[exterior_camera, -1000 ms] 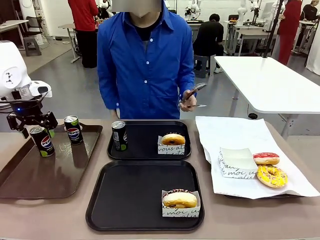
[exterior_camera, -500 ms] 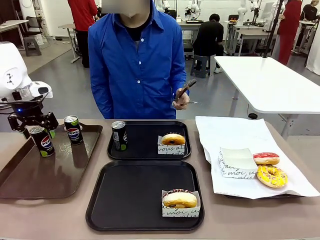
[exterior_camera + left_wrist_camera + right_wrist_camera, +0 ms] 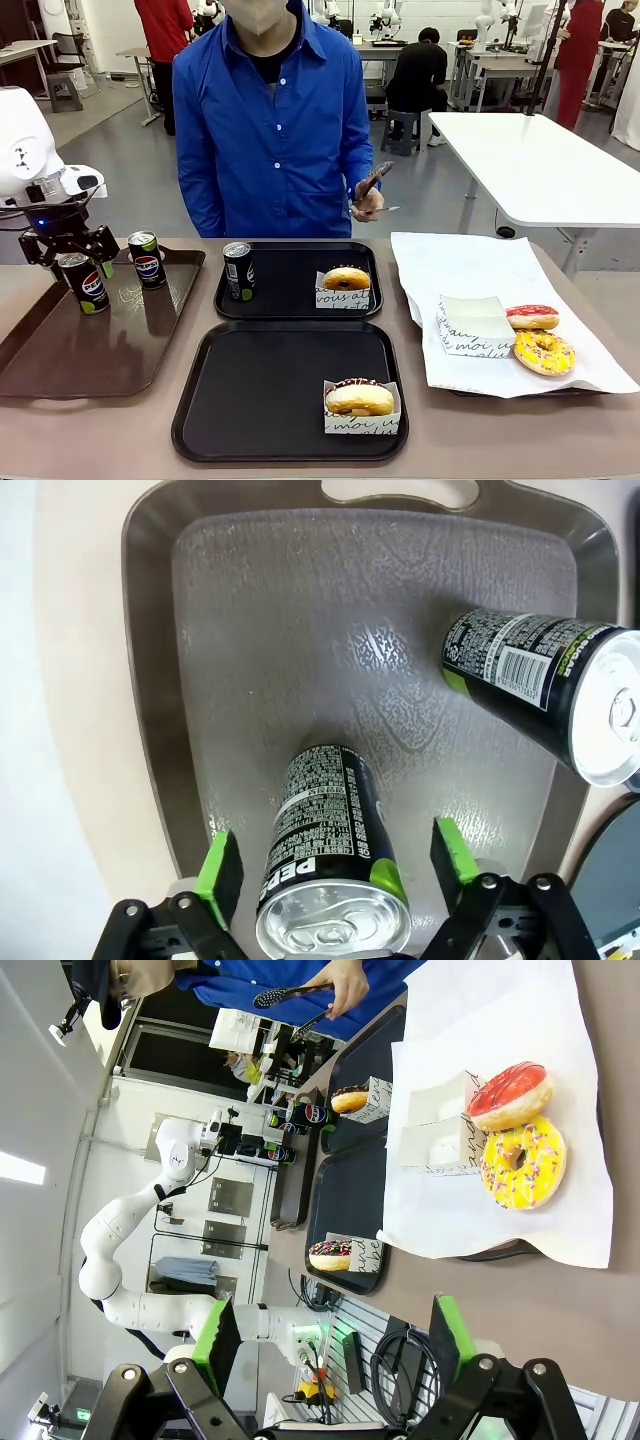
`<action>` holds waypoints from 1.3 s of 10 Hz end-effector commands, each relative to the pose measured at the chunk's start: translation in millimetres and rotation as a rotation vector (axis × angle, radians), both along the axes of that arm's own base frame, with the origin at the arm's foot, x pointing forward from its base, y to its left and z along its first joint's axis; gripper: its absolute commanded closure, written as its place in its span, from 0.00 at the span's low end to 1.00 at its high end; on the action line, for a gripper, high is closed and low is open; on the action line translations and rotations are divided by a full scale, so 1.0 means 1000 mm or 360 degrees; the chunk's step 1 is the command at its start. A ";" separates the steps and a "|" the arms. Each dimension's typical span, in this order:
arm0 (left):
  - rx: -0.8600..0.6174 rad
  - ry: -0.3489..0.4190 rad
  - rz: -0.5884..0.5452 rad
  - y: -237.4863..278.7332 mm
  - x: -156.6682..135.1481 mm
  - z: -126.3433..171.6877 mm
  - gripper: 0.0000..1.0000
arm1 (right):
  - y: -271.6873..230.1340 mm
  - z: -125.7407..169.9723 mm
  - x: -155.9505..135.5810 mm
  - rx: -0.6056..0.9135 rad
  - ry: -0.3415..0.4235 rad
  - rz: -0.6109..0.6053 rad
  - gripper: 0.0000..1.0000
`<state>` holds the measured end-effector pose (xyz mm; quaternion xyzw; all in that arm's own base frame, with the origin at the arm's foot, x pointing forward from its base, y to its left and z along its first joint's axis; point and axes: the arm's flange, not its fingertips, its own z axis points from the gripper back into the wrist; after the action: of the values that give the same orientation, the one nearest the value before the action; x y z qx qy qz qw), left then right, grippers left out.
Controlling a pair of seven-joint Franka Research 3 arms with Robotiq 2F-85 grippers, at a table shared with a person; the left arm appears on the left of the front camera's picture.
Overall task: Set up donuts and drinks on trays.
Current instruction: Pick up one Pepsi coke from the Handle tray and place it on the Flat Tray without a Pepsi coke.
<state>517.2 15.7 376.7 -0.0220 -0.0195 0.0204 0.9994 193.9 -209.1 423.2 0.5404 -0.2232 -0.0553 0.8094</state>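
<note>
straddling the upright can (image 3: 322, 810) on the brown tray (image 3: 300, 620), the left claw (image 3: 336, 865) is seen spread, with a green pad (image 3: 220, 875) at each side and gaps left. the can's long axis is lined up with the claw's reach. the right claw (image 3: 335, 1345) is held spread and empty, well apart from the can.

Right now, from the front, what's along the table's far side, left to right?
First can → second can → third can → boxed donut → white box → red donut.
</note>
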 end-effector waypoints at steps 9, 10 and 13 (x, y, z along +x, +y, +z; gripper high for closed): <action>-0.0036 0.0023 0.0003 0.003 0.003 0.001 0.91 | -0.001 0.001 0.002 0.0021 -0.0038 -0.0002 0.00; 0.0024 0.0040 0.0058 0.003 0.002 0.002 0.97 | -0.001 0.001 0.002 0.0021 -0.0038 -0.0002 0.00; -0.0001 0.0008 0.0000 0.001 0.000 0.001 0.97 | -0.001 0.001 0.002 0.0021 -0.0038 -0.0002 0.00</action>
<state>517.6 16.5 377.2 -0.0214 -0.0166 0.0235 0.9994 193.9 -209.1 423.2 0.5404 -0.2232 -0.0553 0.8094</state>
